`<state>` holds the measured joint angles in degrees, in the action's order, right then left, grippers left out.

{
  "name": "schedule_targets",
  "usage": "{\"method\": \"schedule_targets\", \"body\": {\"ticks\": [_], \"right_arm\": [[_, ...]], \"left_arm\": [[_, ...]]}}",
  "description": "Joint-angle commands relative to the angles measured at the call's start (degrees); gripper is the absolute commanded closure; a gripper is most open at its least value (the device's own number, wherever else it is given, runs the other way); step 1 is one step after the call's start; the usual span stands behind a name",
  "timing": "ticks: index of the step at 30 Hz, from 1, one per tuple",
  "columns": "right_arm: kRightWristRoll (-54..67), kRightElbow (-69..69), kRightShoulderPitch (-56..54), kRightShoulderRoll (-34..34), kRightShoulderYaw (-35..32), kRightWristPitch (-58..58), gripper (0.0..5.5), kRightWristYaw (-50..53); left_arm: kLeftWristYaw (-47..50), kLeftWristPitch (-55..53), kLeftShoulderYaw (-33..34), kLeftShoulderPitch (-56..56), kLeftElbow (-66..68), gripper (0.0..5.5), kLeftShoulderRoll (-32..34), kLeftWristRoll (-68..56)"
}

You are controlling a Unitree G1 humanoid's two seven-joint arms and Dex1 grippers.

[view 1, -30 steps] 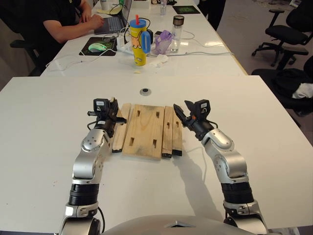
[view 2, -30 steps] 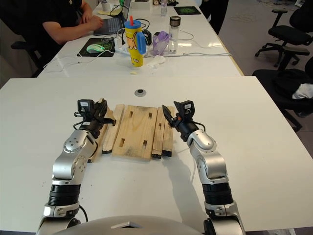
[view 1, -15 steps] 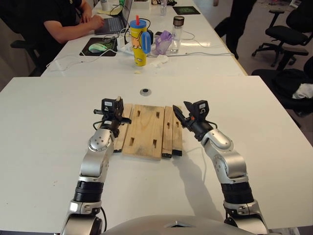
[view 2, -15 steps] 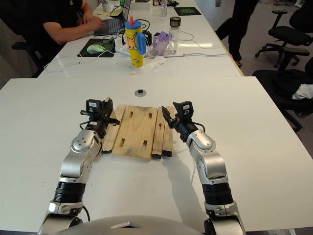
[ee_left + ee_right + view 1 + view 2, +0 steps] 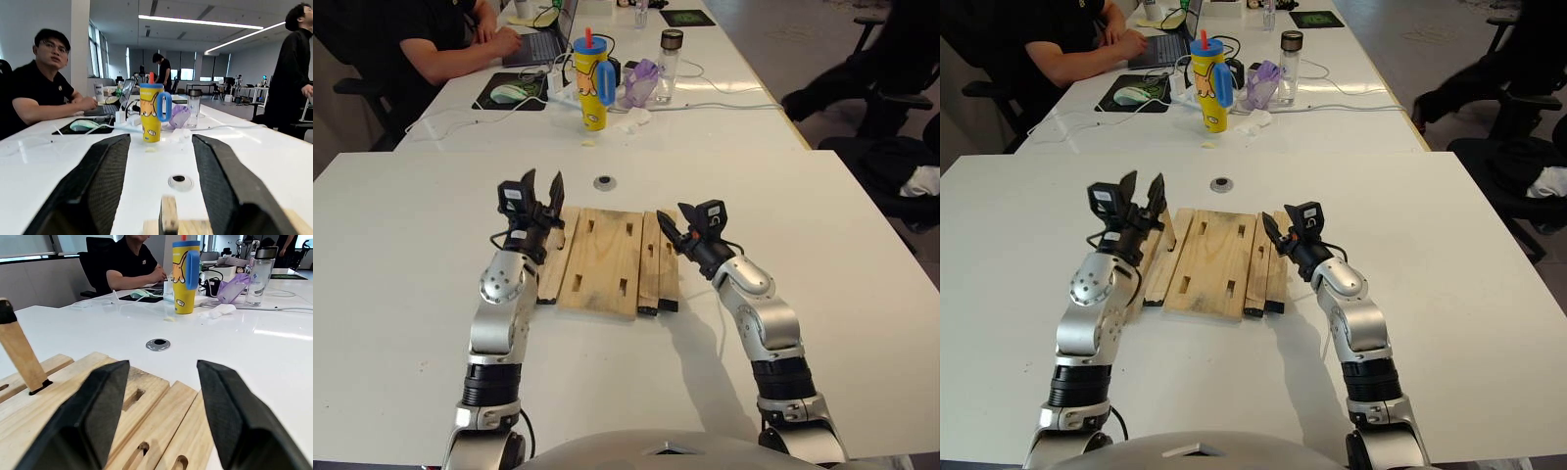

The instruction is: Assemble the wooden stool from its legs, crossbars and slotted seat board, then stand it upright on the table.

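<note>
Lying flat on the table, the seat board has planks on both sides. The left claw hangs spread wide above the left planks, having just let go of the upright one. The right claw, spread too, sits by the right planks.

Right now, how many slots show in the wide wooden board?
4 in the wide board: two slots toward the far edge, two toward the robot. None seems hidden.

The left gripper rises off the wooden strips toward the table's far edge, fingers spreading apart
</note>
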<state>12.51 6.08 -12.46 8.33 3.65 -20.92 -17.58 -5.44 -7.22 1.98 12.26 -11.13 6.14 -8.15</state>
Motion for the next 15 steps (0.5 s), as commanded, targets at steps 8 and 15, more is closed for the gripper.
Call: {"method": "schedule_targets", "body": {"ticks": [8, 15], "right_arm": [[-0.6, -1.0, -1.3, -1.4, -0.1, 1.8, 2.95, 0.4], [-0.6, -1.8, -2.0, -1.8, -0.8, 2.6, 2.95, 0.6]], "left_arm": [[-0.7, -6.8, 4.1, 19.1, 6.7, 3.19, 2.9, -2.3], [-2.4, -5.4, 5.0, 20.0, 10.7, 3.71, 2.9, -3.3]]}}
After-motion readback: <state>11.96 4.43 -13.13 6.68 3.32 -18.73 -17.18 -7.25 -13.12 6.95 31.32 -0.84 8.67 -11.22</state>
